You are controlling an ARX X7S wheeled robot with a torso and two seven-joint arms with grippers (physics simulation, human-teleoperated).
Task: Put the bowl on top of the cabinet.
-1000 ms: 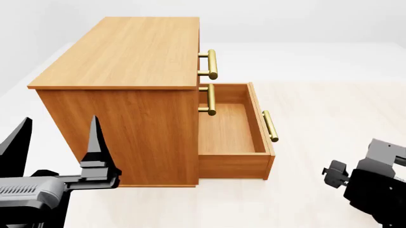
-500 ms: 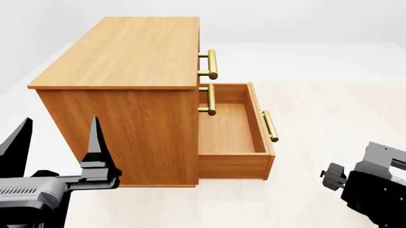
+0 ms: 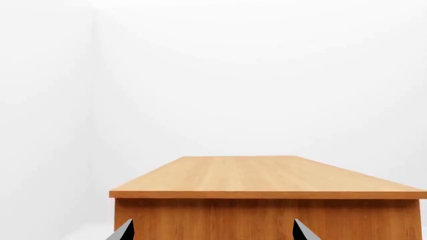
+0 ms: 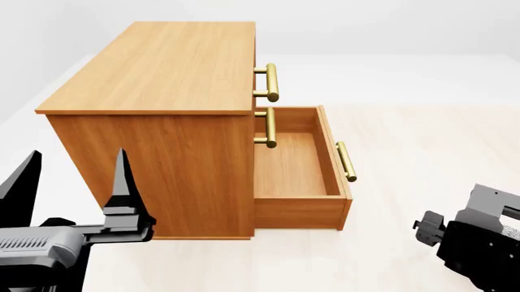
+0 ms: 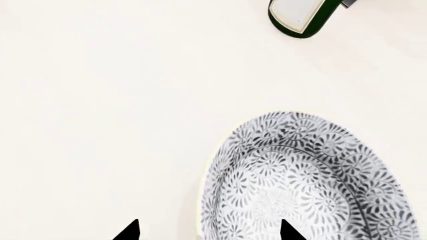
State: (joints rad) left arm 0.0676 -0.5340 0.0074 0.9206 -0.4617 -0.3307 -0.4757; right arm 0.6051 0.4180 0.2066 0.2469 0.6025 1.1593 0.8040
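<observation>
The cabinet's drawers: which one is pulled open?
On the cabinet, the lowest drawer is pulled out, showing its empty inside. The two drawers above are shut; only their brass handles stick out.

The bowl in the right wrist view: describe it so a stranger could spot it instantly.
On the pale floor under the right hand lies the bowl, round and covered in dense dark blue-grey leaf pattern on white. The only neighbour, a small dark green object with a white face, is plain and unpatterned.
</observation>
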